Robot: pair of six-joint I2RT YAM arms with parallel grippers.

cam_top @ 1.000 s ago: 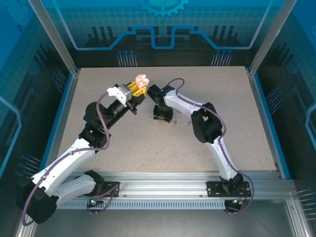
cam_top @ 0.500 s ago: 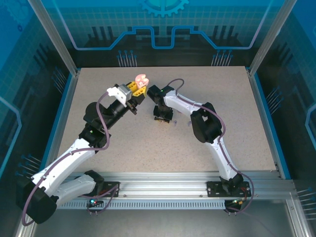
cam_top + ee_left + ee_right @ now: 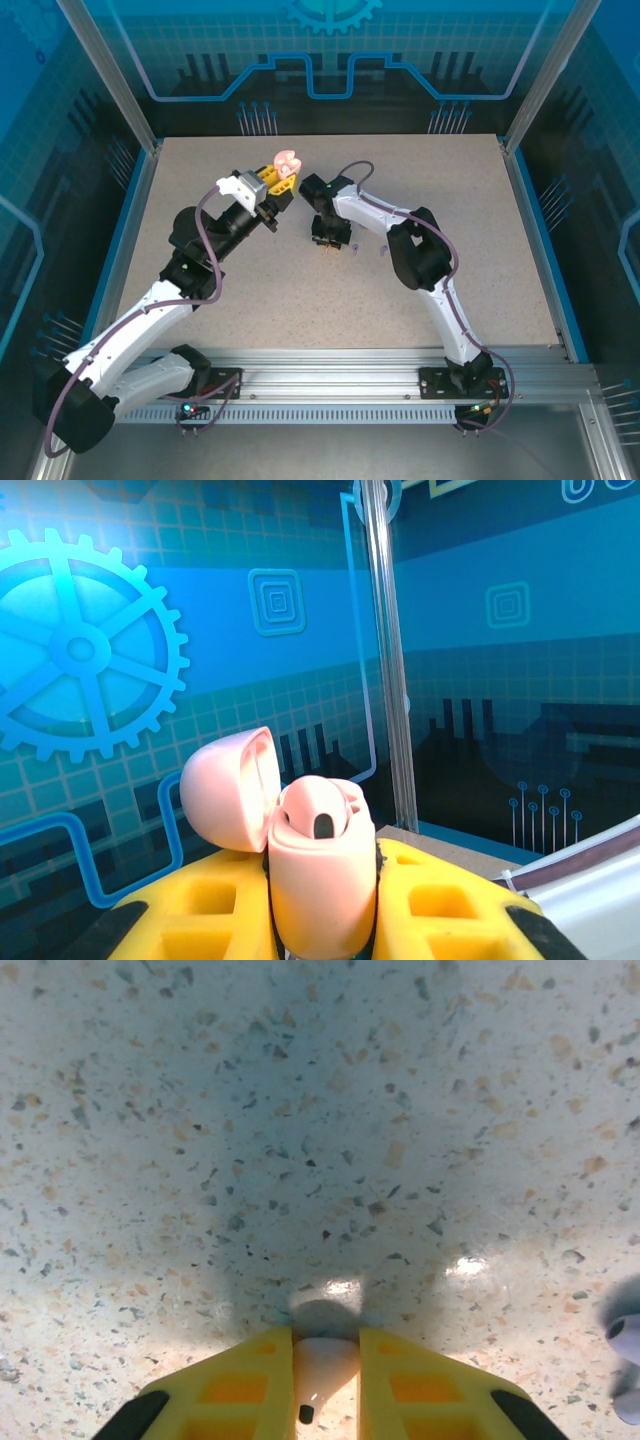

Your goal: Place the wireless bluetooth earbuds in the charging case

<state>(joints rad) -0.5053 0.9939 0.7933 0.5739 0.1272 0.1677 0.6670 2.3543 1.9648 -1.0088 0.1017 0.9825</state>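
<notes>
- My right tool [image 3: 326,1345] has closed in since a second ago, pinching a pinkish earbud [image 3: 322,1368] in the middle of the desk [image 3: 300,1110].
- My left tool [image 3: 322,915] clamps the open charging case [image 3: 315,840] near the far edge.

We are looking down on a speckled beige tabletop [image 3: 300,300] that is sitting inside a booth of translucent blue panels [image 3: 200,50] printed with a grid and circuit-like lines. A gear emblem [image 3: 332,12] is showing at the top of the back panel. Aluminium posts [image 3: 105,75] are rising at the back corners, and an aluminium rail [image 3: 330,385] is running along the near edge. From the left wrist we are seeing a pale blue gear print [image 3: 75,650] beside a thin metal post [image 3: 385,630] — the light is falling soft and even, leaving blurred shadows on the speckled surface.
</notes>
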